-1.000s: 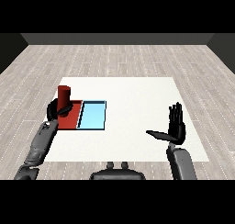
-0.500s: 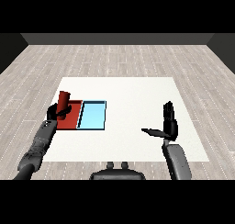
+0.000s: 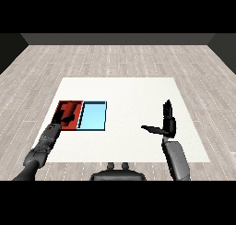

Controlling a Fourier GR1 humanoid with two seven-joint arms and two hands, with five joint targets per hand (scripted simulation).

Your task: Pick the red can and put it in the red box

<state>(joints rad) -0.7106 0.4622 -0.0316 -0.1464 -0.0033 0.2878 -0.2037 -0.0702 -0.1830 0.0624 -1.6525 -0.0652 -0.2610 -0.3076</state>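
The red can (image 3: 72, 109) lies low inside the red tray (image 3: 61, 109), just left of the light blue tray (image 3: 93, 115), with the left hand (image 3: 66, 117) curled round it. Well right of the red tray, the right hand (image 3: 167, 123) hangs above the white surface (image 3: 129, 92), fingers straight and thumb spread.

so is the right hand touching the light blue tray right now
Apart. The head view shows the right hand raised over bare white table, well to the right of the light blue tray, with open table between them.
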